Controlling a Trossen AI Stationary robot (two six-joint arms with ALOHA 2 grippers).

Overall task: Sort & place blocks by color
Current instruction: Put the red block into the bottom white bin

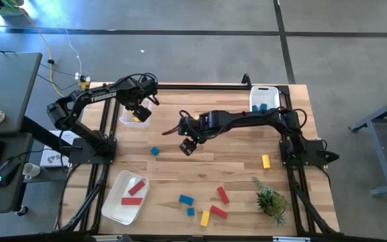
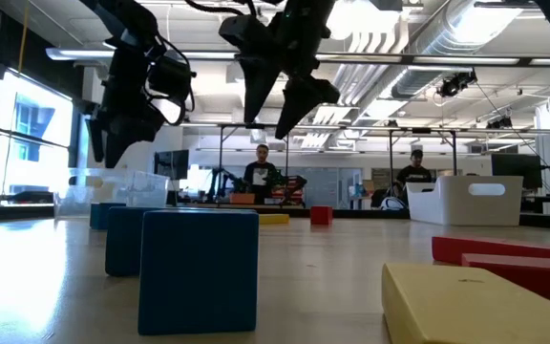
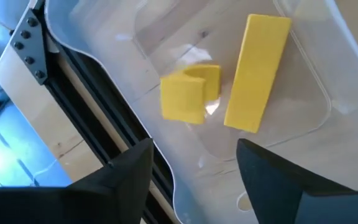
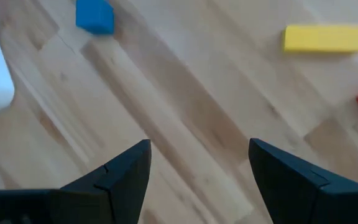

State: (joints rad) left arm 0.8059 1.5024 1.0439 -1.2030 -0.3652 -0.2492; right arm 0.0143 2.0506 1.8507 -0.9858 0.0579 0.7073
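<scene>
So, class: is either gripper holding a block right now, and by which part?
Neither. The left gripper hangs open over three yellow blocks in the clear tray; the right gripper is open and empty.

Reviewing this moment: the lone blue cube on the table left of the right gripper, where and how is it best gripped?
Probably from straight above, fingers closing across two opposite flat sides of the blue cube. It lies flat and alone on the bare table, leaving room around it. The right gripper, open, hovers nearest.

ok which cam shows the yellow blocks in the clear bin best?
Left wrist view: looks straight into the clear bin, showing two yellow cubes together and a yellow bar lying apart. High view shows only a yellow patch under the left gripper. Low view shows the bin, contents unclear. Right wrist view misses it.
</scene>
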